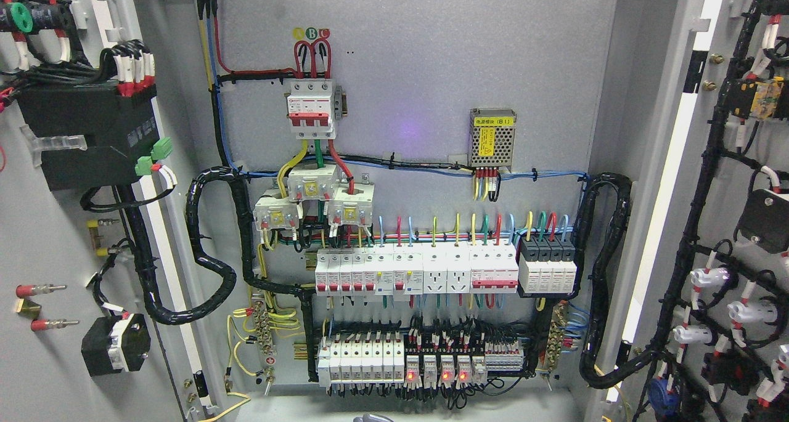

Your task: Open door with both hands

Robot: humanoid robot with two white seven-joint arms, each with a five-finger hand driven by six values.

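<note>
— Where are the robot's hands? I can hardly see any.

— Only a grey sliver of a hand [373,417], at the bottom edge straight below the breaker row [416,271]. I cannot tell which arm it belongs to, nor whether it is open or closed. It seems to hold nothing, but that's a guess.

— And the doors?

— Both are swung wide, inner faces towards us. The left door [37,225] stands far left of the breaker row, the right door [727,163] far right of it. Each runs upright, top to bottom, well apart from that hand and above it on either side. The hand sits about midway, so neither door is clearly nearer. I'd judge the opening done, or nearly.

— Any writing?

— Three coloured discs [311,34] marked A, B, C, high above the breaker row and just over the top breaker [312,108]. Up and right of the row, the power supply [492,137] has a yellow label reading 电源模块 (B1). The print on the breakers is too small to read. Below the row, red lamps [428,376] are lit.
</note>
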